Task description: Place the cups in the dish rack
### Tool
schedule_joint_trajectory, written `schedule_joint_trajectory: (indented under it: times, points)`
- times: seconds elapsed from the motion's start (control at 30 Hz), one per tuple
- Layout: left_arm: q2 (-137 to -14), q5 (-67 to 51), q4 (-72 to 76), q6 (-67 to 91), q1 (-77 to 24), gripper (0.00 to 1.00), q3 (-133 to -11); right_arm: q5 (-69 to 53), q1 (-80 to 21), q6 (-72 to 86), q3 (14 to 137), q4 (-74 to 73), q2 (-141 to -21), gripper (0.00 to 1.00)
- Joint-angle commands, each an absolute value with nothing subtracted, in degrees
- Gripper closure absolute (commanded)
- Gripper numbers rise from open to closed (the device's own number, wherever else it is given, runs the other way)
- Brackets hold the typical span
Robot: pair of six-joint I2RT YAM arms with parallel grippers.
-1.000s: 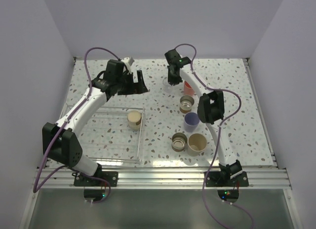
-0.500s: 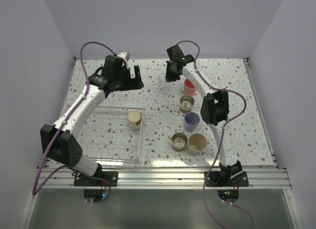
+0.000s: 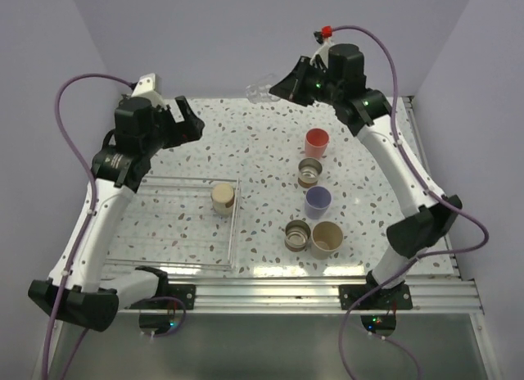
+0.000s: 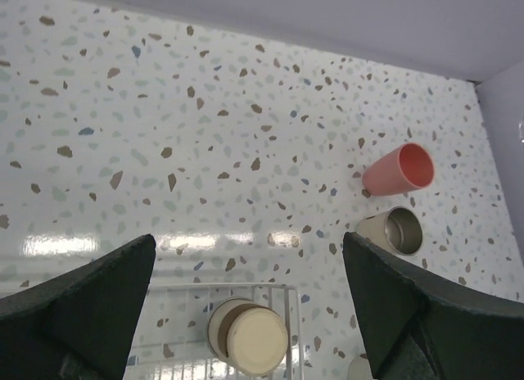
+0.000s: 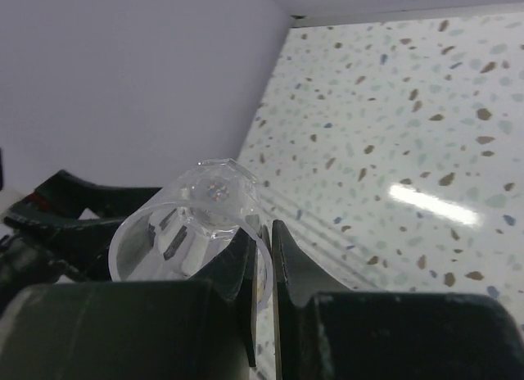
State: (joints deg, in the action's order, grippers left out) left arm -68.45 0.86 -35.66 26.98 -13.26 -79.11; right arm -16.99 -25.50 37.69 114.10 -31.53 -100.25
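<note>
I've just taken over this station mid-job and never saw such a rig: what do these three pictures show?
Two robot arms are bolted at the near edge of the table. The wide picture looks down from above and behind them; the other two come from wrist cameras. The right claw is shut on a clear cup, held above the table. The left claw is open and empty. One cream cup stands in the clear dish rack; a coral cup, a lavender cup, a beige cup and two metallic cups stand on the speckled table.
</note>
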Motion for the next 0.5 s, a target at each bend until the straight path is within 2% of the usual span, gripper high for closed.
schedule_joint_trajectory:
  times: [0.0,0.03,0.07,0.13,0.17,0.33,0.47]
  points:
    - [-62.3,-1.7,-28.2,27.8,-13.3,0.0,-76.4,-29.3,-25.6,47.7,103.4,-15.0,-93.4,1.0]
    - [-61.0,-2.1,-25.8,28.9,-13.3,0.0,-75.8,-30.7,-25.5,50.2,97.3,-11.2,-89.6,1.0]
    - [-59.6,-2.1,-24.2,30.5,-13.3,0.0,-73.7,-32.0,-25.6,53.0,94.2,-2.9,-87.9,1.0]
    - [-56.0,-3.6,-21.5,35.4,-12.7,0.0,-71.0,-34.4,-25.5,61.1,88.8,4.5,-84.7,1.0]
    - [-55.1,-7.9,-17.9,36.2,-12.3,0.0,-68.3,-34.7,-25.5,63.5,84.8,10.1,-82.4,1.0]
    - [-50.7,-15.8,-3.9,45.9,-11.7,0.0,-59.5,-37.6,-25.5,79.2,78.8,26.6,-80.9,1.0]
    - [-52.5,-28.4,10.4,54.8,-11.7,0.01,-57.0,-36.5,-25.6,89.9,77.5,39.7,-82.0,1.0]
